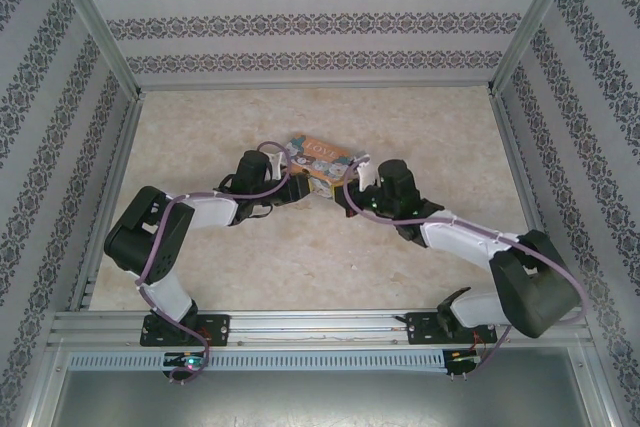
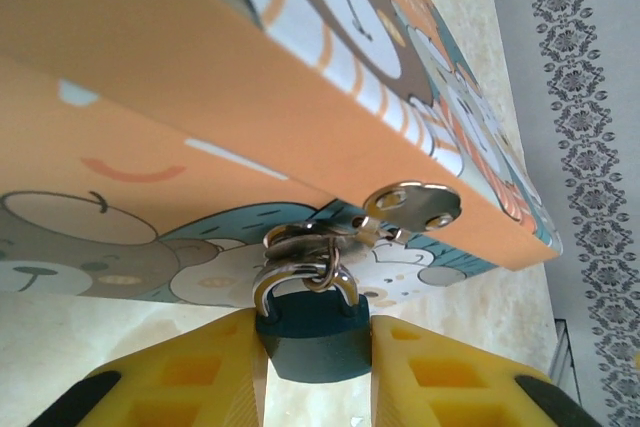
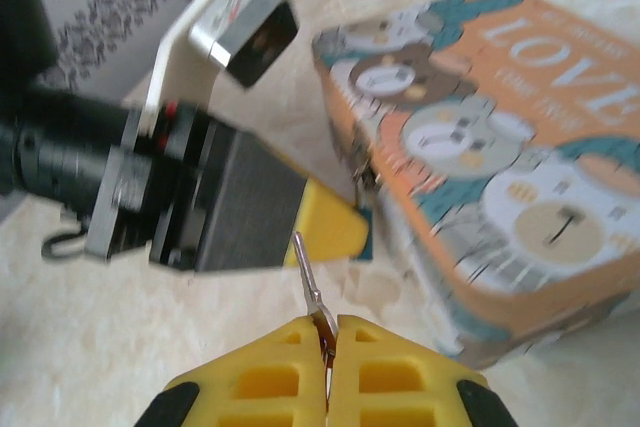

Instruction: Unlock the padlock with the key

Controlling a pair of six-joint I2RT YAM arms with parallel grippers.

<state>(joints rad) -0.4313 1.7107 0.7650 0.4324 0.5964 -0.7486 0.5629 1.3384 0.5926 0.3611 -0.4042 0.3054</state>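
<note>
The padlock (image 2: 315,335), a small teal body with a silvery shackle, hangs from the hasp on the front of the "LOVE" bear tin (image 2: 200,97). My left gripper (image 2: 318,372) is shut on the padlock body, one yellow finger on each side. My right gripper (image 3: 331,335) is shut on the head of the thin silver key (image 3: 312,277). The key's blade points up toward the left gripper's yellow finger (image 3: 330,227), a short way from the lock and not touching it. In the top view both grippers, left (image 1: 306,190) and right (image 1: 348,189), meet at the tin's (image 1: 318,155) near edge.
The tin (image 3: 500,147) lies flat on the pale mottled table (image 1: 300,257). The left arm's black wrist and camera housing (image 3: 180,177) sit close to the left of the key. Patterned walls (image 1: 320,22) and metal frame rails enclose the table.
</note>
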